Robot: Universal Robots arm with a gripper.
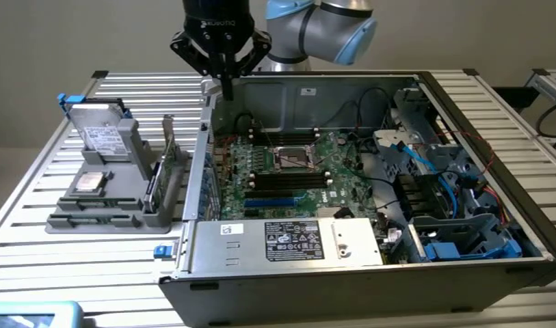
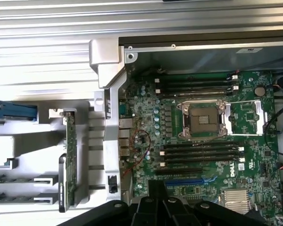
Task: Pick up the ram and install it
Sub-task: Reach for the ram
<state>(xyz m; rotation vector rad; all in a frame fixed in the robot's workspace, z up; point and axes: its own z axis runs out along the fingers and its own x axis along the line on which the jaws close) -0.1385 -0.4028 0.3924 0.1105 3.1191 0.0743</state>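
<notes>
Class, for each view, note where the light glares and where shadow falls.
Exterior view: even light on the slatted table, the computer case dim inside towards the exterior view's right. Wrist view: the table slats wash out with glare, the motherboard is evenly lit, the pincer a dark shape.

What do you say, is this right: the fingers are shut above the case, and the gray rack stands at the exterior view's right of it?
Wrong in one thing: the gray rack stands at the exterior view's left of the case, as that view shows. The fingers are shut.
</notes>
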